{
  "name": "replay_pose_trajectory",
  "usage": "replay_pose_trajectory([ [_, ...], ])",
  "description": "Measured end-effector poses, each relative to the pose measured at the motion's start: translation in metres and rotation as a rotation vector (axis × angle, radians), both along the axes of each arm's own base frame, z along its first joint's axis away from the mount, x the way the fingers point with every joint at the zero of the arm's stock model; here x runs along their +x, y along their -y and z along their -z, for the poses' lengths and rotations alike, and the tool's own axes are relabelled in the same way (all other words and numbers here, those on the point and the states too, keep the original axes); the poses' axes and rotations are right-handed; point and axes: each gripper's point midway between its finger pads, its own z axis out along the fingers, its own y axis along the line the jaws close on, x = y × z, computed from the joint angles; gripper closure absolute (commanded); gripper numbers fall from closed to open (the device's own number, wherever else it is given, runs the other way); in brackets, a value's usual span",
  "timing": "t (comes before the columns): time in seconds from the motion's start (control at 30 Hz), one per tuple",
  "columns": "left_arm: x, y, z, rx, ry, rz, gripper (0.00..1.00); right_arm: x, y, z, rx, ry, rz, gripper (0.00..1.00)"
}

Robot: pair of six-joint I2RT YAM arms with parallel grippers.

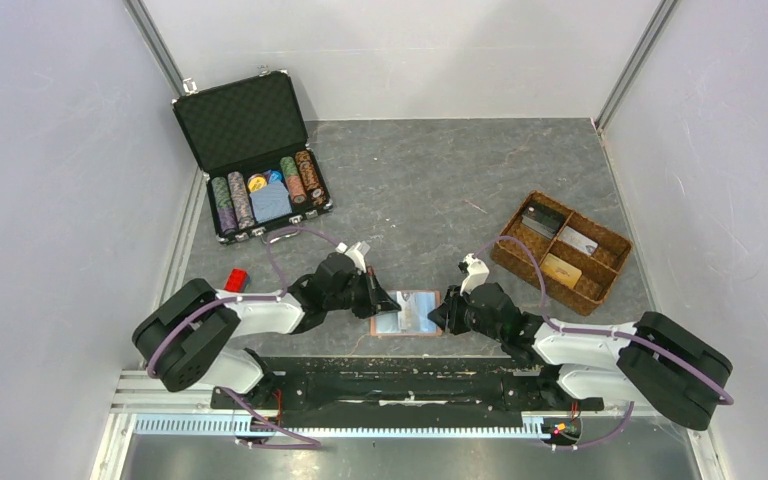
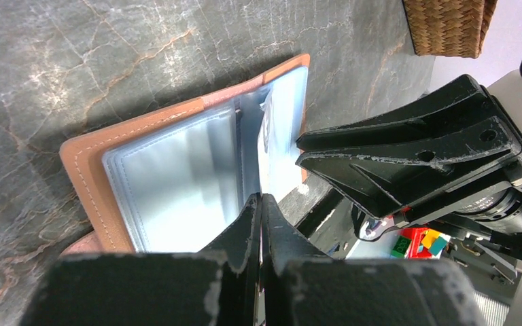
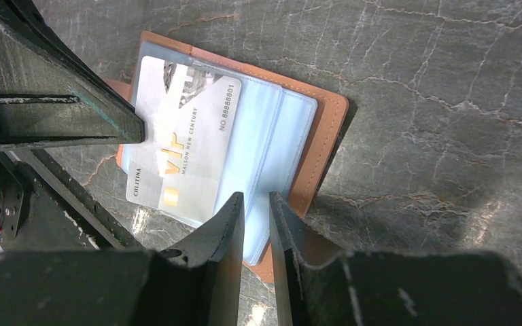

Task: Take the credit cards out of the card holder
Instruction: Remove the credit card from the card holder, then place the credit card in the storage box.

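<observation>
Left claw [image 2: 259, 204], pressed together, pins the open card holder [image 1: 406, 312] flat while right claw [image 3: 257, 204] sits part open at its clear sleeve edge, presumably to free the credit card [image 3: 187, 146].

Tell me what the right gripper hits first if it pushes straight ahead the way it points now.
Most likely the right gripper meets the card holder, at the clear sleeves near its edge, with the white card just beside that line. Depth is hard to judge.

Card holder [image 3: 326, 129]: tan-brown leather, pale stitching, pale blue clear sleeves. Credit card [image 3: 190, 146]: white-grey, gold "VIP" lettering. Tabletop [image 1: 440, 170]: dark grey marbled stone pattern with pale veins. Woven tray [image 1: 610, 275]: brown wicker. Chip case [image 1: 240, 120]: black foam lining, multicoloured striped chips [image 1: 305, 178]. Brick [image 1: 235, 281]: red.
</observation>
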Motion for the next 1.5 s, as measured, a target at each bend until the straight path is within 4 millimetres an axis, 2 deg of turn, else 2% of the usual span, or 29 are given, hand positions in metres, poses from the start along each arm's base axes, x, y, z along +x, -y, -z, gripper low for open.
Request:
replay_pose_trajectory([
  [0.2,0.002,-0.008,-0.002,0.012,-0.001,-0.015,0.98,-0.001,0.001,0.000,-0.007,0.001,-0.003,0.77],
  [0.43,0.005,-0.024,-0.025,0.045,0.085,-0.014,0.98,-0.003,0.005,-0.008,-0.045,0.039,-0.047,0.70],
  [0.53,0.004,-0.027,-0.040,0.059,0.133,0.017,0.98,-0.001,-0.003,-0.031,-0.041,0.104,-0.112,0.67],
  [0.63,0.003,-0.028,-0.056,0.072,0.175,0.056,0.98,0.003,-0.017,-0.072,-0.010,0.208,-0.200,0.63],
  [0.77,-0.009,-0.027,-0.071,0.046,0.214,0.134,0.98,0.000,-0.032,-0.119,0.037,0.327,-0.321,0.61],
  [0.87,-0.021,-0.023,-0.085,-0.015,0.231,0.196,0.98,-0.006,-0.036,-0.135,0.050,0.368,-0.399,0.57],
  [1.1,-0.042,-0.020,-0.104,-0.101,0.280,0.304,0.98,-0.014,-0.027,-0.137,0.039,0.365,-0.473,0.57],
  [1.27,-0.050,-0.020,-0.105,-0.130,0.310,0.351,0.98,-0.018,-0.024,-0.137,0.072,0.336,-0.524,0.50],
  [1.5,-0.056,-0.018,-0.106,-0.163,0.326,0.386,0.98,-0.027,-0.031,-0.133,0.130,0.269,-0.626,0.48],
])
